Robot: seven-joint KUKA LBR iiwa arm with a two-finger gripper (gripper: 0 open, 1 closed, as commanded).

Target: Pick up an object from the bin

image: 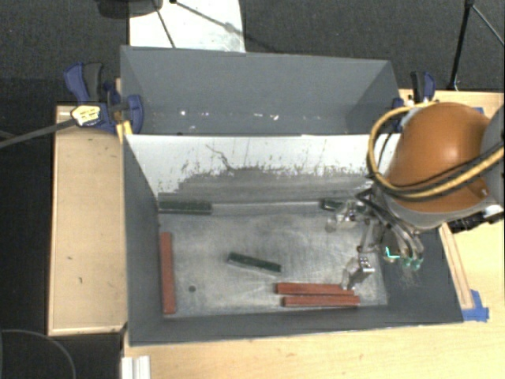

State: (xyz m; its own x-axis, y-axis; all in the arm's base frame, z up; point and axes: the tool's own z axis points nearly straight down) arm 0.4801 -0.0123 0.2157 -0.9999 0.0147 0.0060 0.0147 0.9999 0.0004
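Note:
My gripper [357, 277] hangs low at the right side of the bin, its fingertip just above the right end of two reddish-brown sticks [317, 294] that lie side by side near the front wall. A short dark green stick [254, 263] lies a little left of them on the bin floor. A small dark piece [331, 205] rests by the back wall, above the gripper. Nothing shows between the fingers.
A long reddish-brown stick [167, 273] lies along the left wall. A dark green stick [185, 208] sits at the back left. The arm with its orange cover and cables reaches in over the right wall.

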